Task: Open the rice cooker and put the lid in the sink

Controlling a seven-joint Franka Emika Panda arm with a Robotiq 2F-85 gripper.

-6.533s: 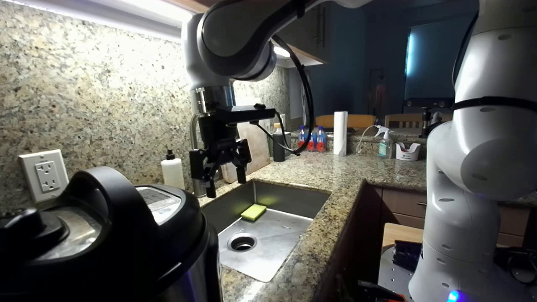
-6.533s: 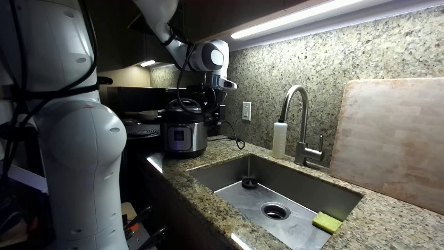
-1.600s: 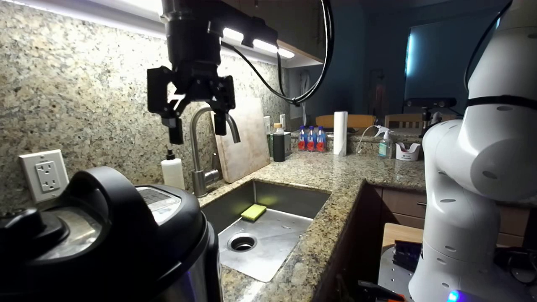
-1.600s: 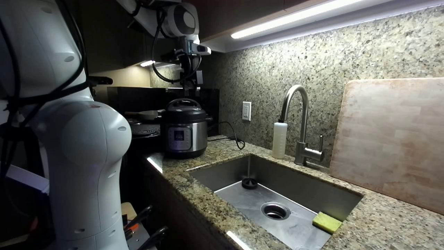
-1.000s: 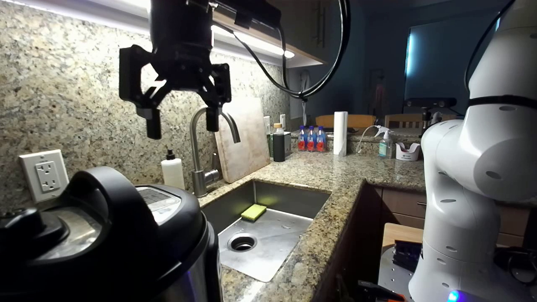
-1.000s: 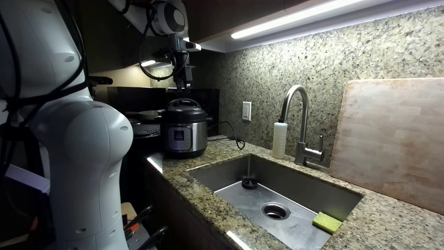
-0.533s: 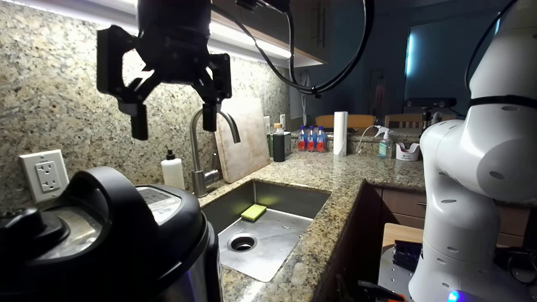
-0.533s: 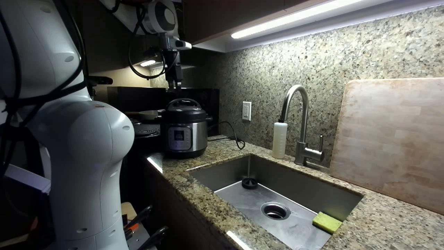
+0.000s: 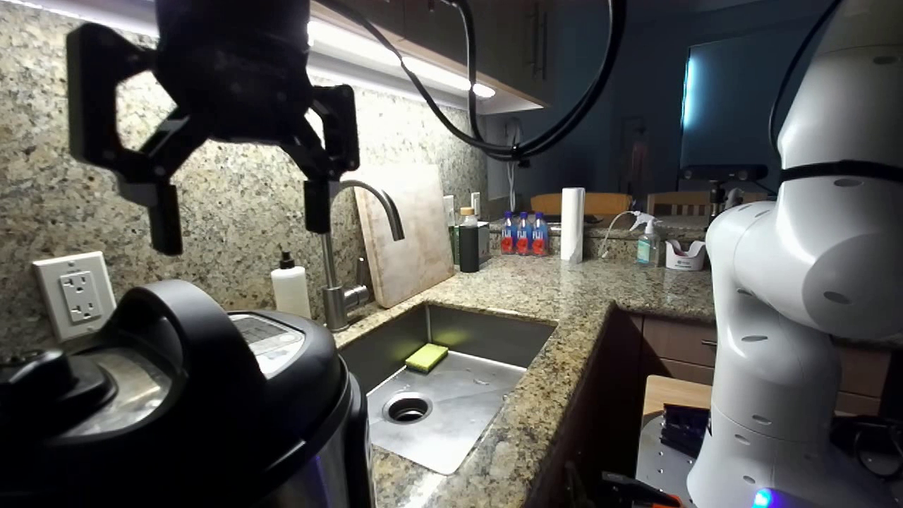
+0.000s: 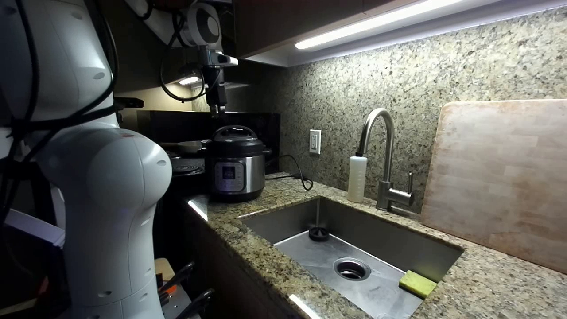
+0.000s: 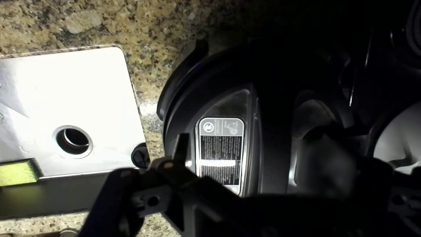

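The rice cooker, with a steel body and black base, stands on the granite counter beside the sink. Its black domed lid sits on top; the arched handle rises from it in both exterior views. My gripper hangs above the lid, fingers pointing down, spread wide, with nothing between them. A gap shows between gripper and handle. In the wrist view the lid lies below; one finger crosses its left part beside the label, while the far finger is dark and blurred.
A steel faucet, a white bottle and a leaning cutting board line the back wall. In the sink are a yellow sponge and a black stopper. A cabinet overhangs the counter. A cord trails behind the cooker.
My gripper has risen from low beside the cooker, then travelled left in both exterior views, coming over the lid. Its jaws stay open. The cooker and lid have not moved.
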